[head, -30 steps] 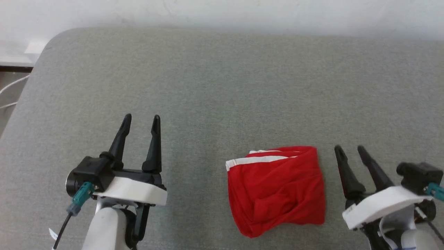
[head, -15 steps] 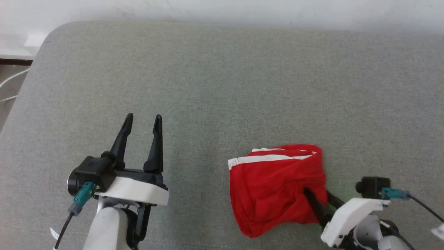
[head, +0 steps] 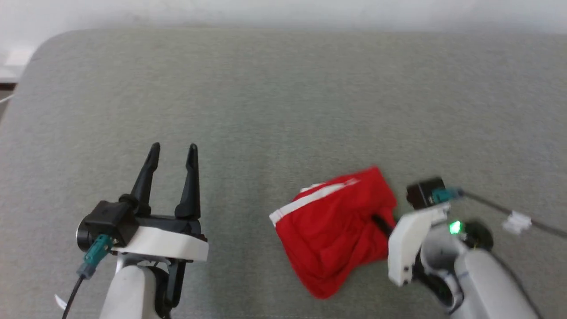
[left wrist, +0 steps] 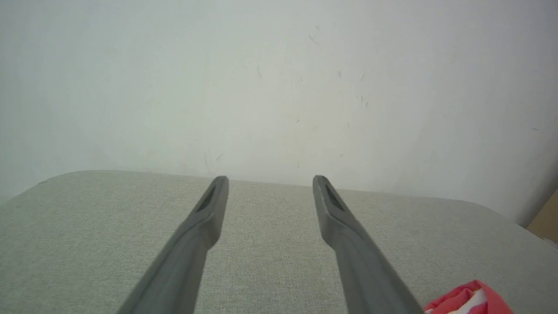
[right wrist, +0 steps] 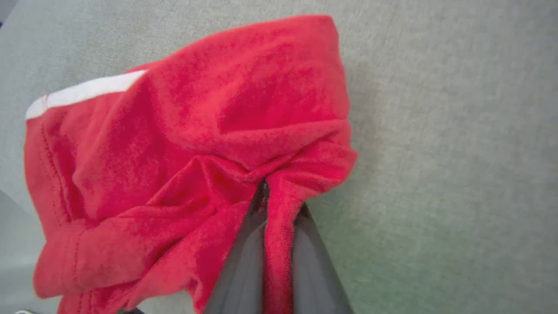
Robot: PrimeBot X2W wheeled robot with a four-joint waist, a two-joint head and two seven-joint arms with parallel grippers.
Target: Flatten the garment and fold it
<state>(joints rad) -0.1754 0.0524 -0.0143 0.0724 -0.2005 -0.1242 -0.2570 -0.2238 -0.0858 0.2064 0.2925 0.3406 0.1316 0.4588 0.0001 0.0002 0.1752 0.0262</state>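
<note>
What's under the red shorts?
The grey cushioned surface shows all round the shorts, so they lie on it. The right hand pinches one fold. Anything beneath the crumpled cloth is covered.

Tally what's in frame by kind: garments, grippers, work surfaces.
Garments: 1, the red garment
Grippers: 2, left gripper open, right gripper with fingers pinched on a garment fold
Work surfaces: 1, grey padded table
Total: 4

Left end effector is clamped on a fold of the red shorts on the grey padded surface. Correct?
No, wrong arm. The right end effector is clamped on a fold of the red shorts on the grey padded surface, as the right wrist view shows. The left end effector stands open, apart from them.
</note>
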